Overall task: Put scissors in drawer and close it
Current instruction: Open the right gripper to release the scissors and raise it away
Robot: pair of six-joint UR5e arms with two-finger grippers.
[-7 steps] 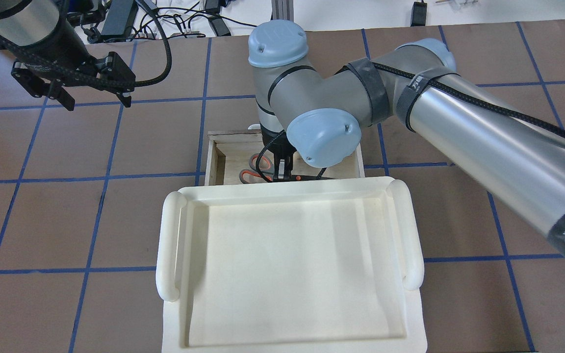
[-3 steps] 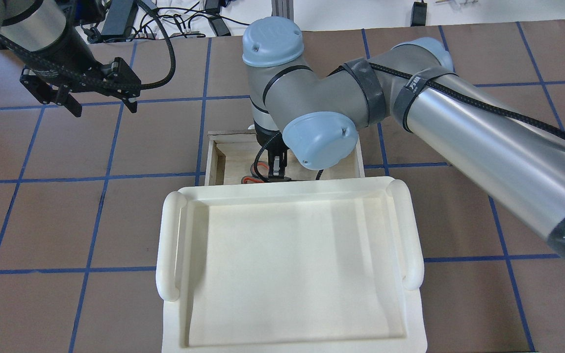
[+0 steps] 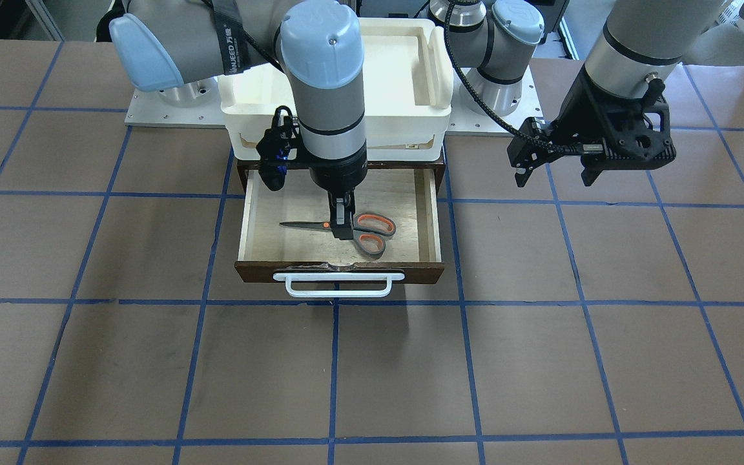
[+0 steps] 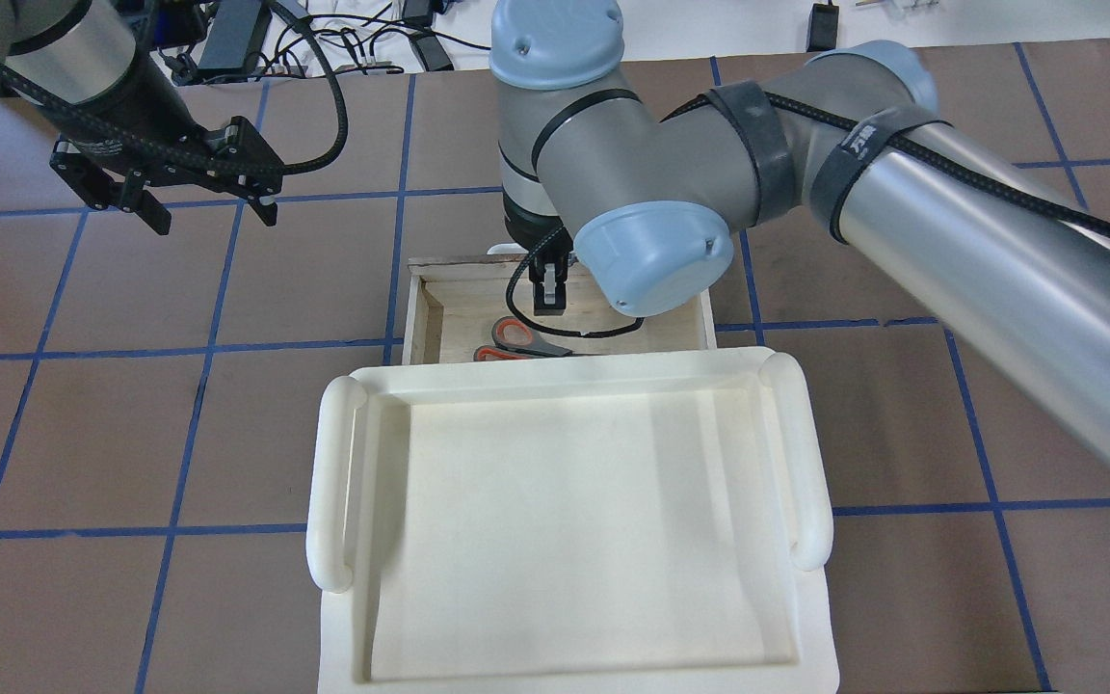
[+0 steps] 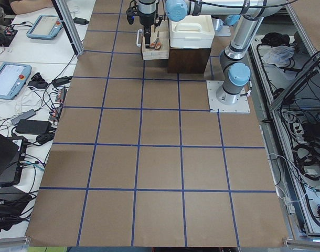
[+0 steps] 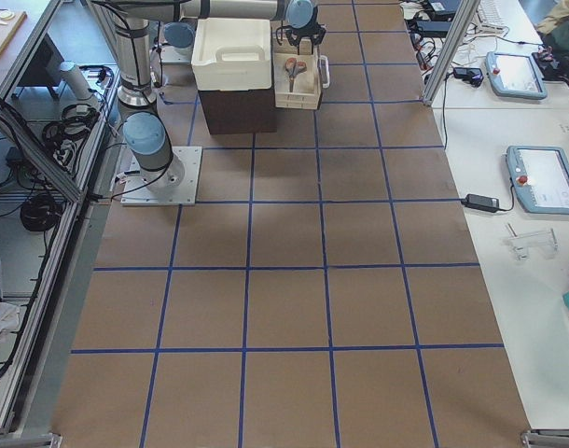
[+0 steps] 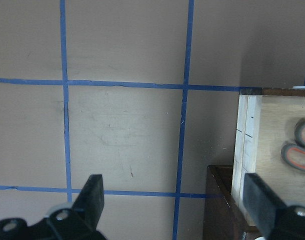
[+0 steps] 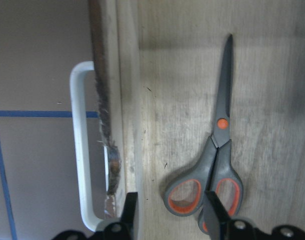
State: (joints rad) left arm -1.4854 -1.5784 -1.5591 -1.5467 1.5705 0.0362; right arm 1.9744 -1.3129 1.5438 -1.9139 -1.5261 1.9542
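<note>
The scissors (image 3: pixel 360 230) lie flat on the pale floor of the open drawer (image 3: pixel 340 268), blades pointing to the robot's right. They also show in the right wrist view (image 8: pixel 220 150) and the overhead view (image 4: pixel 516 337). My right gripper (image 3: pixel 342 226) hangs just above them with its jaws apart and holds nothing; in the right wrist view (image 8: pixel 171 215) one handle loop shows between the fingers, lower down. The drawer's white bar handle (image 3: pixel 338 287) faces away from the robot. My left gripper (image 4: pixel 216 220) is open and empty above the table, left of the drawer.
A white plastic tray (image 4: pixel 343 482) sits on top of the dark-brown cabinet (image 5: pixel 189 58) that the drawer slides out of. The brown table (image 3: pixel 540 355) carries a blue tape grid. Cables and tablets lie beyond the table's edges.
My right gripper has let go of the scissors and risen, shifting toward the drawer's handle side. The scissors now lie on the drawer floor. My left gripper has drifted slightly right.
</note>
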